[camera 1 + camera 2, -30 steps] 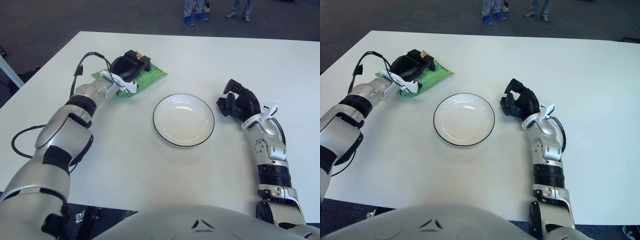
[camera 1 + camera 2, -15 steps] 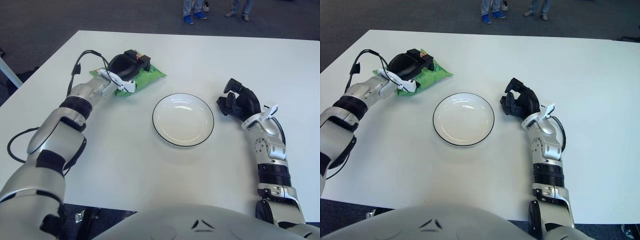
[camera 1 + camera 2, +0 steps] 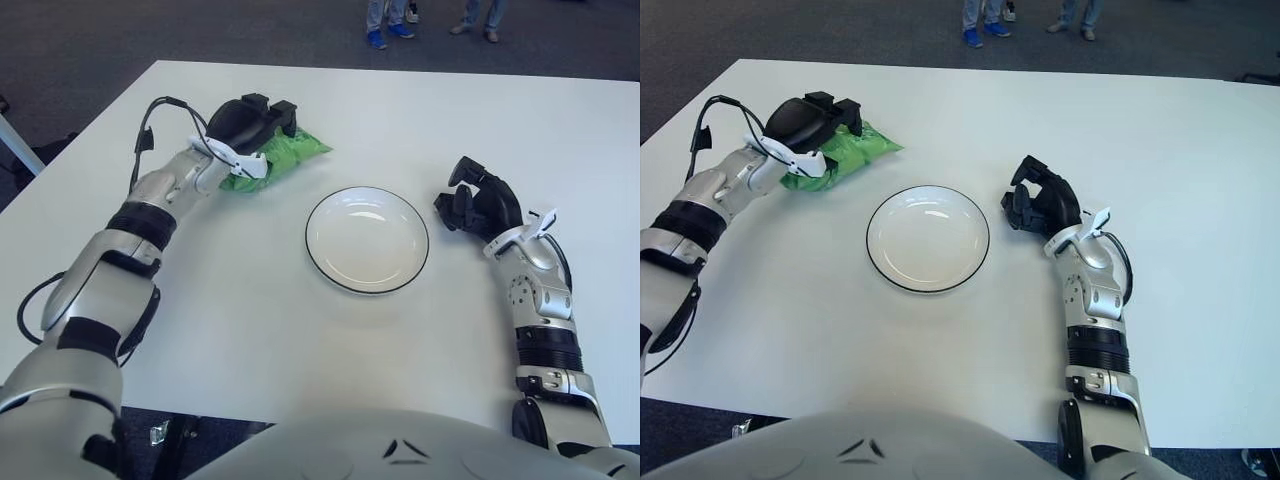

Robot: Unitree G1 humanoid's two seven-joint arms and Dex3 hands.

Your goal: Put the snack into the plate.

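Observation:
A green snack bag point(image 3: 292, 152) lies at the far left of the white table, left of the plate. My left hand point(image 3: 252, 120) sits on top of it, fingers curled over the bag's far edge and gripping it, and the bag's near side looks tipped up. The hand hides much of the bag. A white plate point(image 3: 367, 240) with a dark rim stands at the table's middle with nothing in it. My right hand point(image 3: 476, 204) shows just right of the plate, fingers curled on nothing.
A black cable point(image 3: 150, 125) loops off my left forearm. The table's point(image 3: 300, 330) far edge runs behind the snack. People's feet point(image 3: 388, 30) stand on the dark floor beyond it.
My left hand has drawn back and up a little with the snack bag, whose near edge has tipped up. The right hand and the plate have not moved.

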